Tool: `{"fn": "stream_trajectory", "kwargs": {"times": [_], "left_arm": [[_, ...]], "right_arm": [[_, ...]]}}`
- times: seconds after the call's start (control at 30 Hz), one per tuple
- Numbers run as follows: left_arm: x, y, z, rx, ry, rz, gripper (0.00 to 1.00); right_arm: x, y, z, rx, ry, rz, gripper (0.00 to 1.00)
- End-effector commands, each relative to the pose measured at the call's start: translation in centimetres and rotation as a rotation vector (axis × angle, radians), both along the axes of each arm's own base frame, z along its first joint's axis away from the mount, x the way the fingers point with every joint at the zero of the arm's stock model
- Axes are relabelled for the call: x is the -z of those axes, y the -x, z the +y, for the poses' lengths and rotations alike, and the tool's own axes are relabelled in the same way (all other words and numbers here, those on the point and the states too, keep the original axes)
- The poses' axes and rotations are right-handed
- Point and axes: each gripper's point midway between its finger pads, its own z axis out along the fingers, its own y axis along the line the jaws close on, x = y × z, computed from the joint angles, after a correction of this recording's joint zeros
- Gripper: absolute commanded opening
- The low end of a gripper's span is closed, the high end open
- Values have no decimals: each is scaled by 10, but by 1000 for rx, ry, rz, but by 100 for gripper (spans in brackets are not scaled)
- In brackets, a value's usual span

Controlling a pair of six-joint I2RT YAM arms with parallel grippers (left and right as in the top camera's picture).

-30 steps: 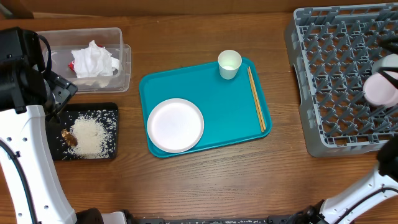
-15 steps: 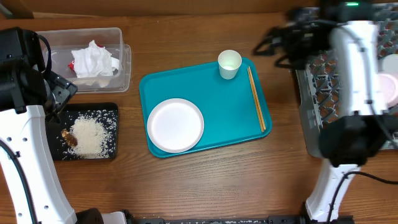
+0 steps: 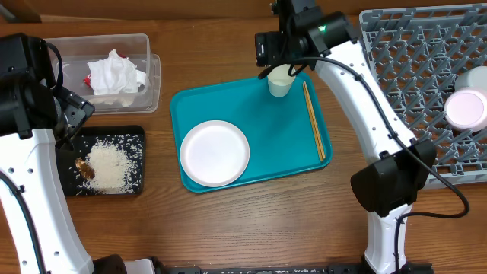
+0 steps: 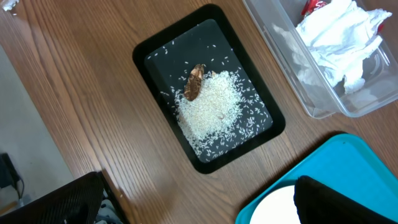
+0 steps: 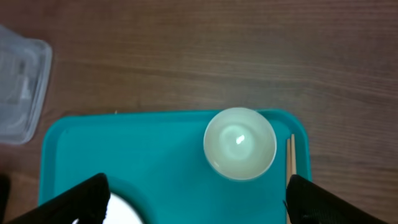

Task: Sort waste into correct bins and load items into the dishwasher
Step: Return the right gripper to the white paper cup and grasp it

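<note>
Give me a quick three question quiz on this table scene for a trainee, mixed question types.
1. True or false: the cup stands on the teal tray.
2. What lies in the black tray? A: rice and a brown scrap. B: tissues. C: chopsticks.
3. Fill in: the dish nearest the open right claw is the ____.
Key: 1 true; 2 A; 3 cup.

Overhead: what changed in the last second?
The right gripper swung left from the dish rack to the teal tray. It is now over the cup, open and gripping nothing. Nothing was picked up or released. The left gripper, plate, chopsticks, clear tub and black tray stayed put.
</note>
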Motion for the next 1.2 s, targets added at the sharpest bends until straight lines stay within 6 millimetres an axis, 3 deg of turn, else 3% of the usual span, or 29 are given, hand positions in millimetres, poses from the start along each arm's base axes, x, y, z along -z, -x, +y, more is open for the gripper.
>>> {"fn": "stream_trajectory", "kwargs": {"times": [0.0,0.13,0.3,0.43,0.5,0.8,1.17], "left_arm": [[0,1,2,-26,-7,-2,100],[0,1,2,-26,-7,-2,100],[0,1,2,-26,-7,-2,100],[0,1,2,-26,-7,-2,100],[0,1,2,-26,-7,-2,100],[0,1,2,-26,-7,-2,100],[0,1,2,-26,-7,-2,100]], "right_arm": [[14,-10,-12,105,-4,-14,87],[49,-12,1,75,-37,32,83],[91,-13,4,83,1,68,76],[118,-10,7,75,28,113,62],[126,-9,9,69,37,127,60],[140,-1,16,61,118,130,51],[137,10,15,64,166,148,16]]}}
